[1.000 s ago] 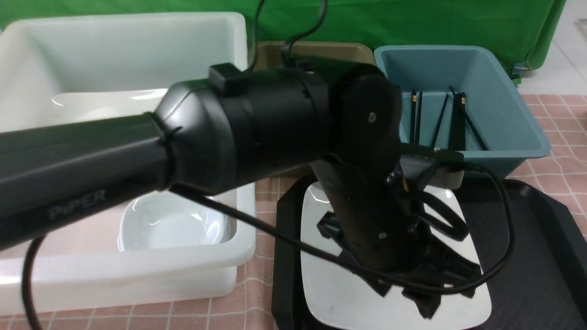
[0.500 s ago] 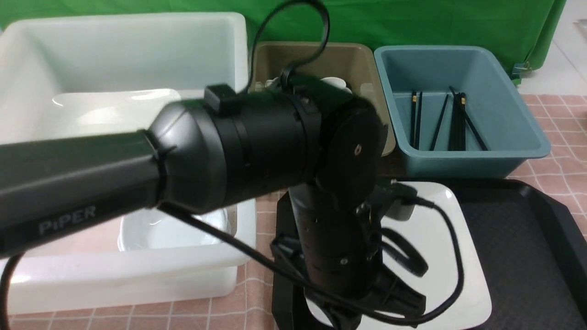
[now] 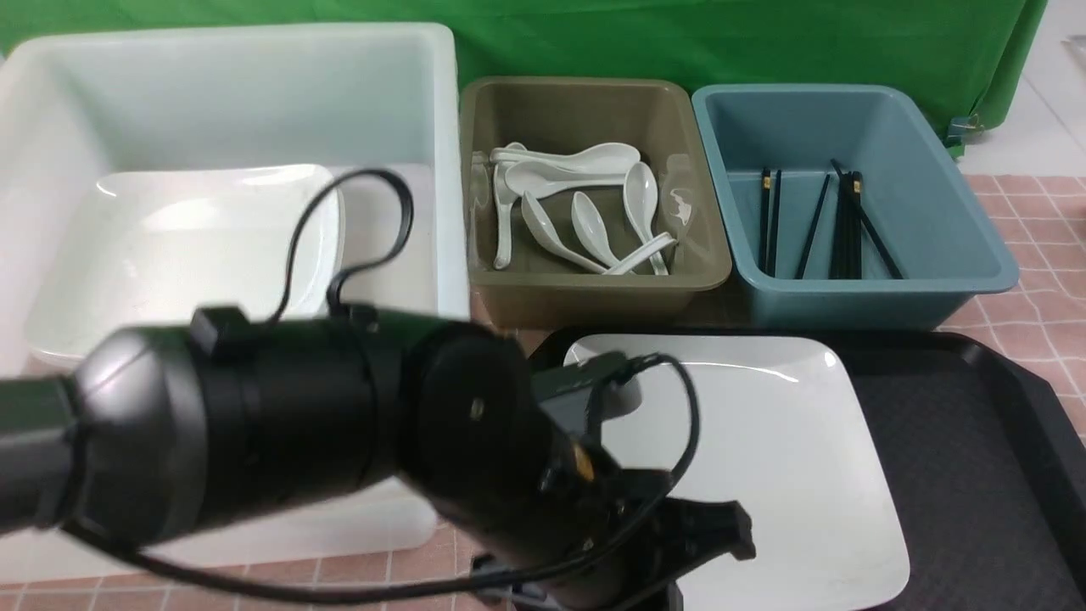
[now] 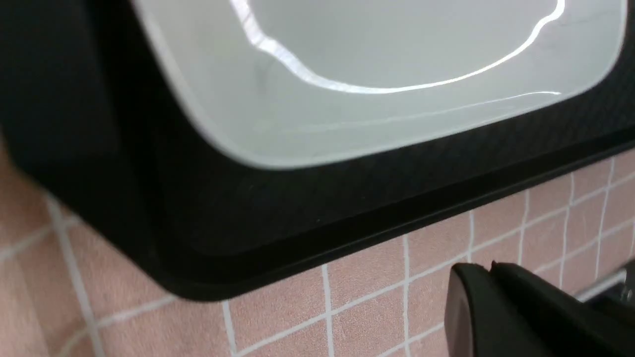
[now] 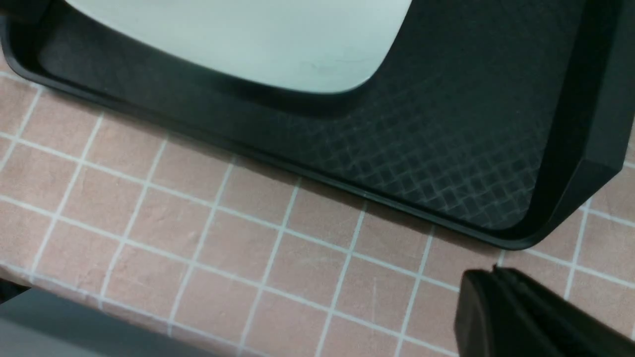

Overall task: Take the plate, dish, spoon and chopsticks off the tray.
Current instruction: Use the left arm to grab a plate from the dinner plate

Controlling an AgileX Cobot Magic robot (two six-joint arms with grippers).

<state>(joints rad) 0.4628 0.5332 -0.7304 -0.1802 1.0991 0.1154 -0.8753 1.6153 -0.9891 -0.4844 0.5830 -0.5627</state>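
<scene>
In the front view the left arm [image 3: 297, 441] fills the foreground, its wrist bent down over the near left corner of the tray [image 3: 959, 475]. The tips of the left pincer [image 4: 488, 271] fall below the frame edge. Beyond that pincer and off to its right lies the plate [image 3: 764, 458], the only thing seen on the tray. Farther off are the white bin [image 3: 254, 93] holding a second plate [image 3: 187, 246], the olive bin [image 3: 585, 110] with spoons [image 3: 585, 212], and the blue bin [image 3: 814, 119] with chopsticks [image 3: 840, 225]. The dish is not seen; the arm covers the near part of the white bin. In the left wrist view the pincer's fingers are pressed together on nothing, over the pink checked cloth [image 4: 347, 317]. They are just outside the tray's rim, with the plate's rounded corner ahead of them and apart. In the right wrist view the right pincer [image 5: 493, 271] is likewise closed and empty over the cloth, short of the tray's other near corner. The step in hand looks to be taking the plate. To do it well, the left pincer should spread first. It should then come in low at the near edge, where a strip of tray floor shows, and slip one finger under the shallow rim. The glaze looks slippery, so a deep bite and a level, slow carry over the white bin's wall seem wise.
</scene>
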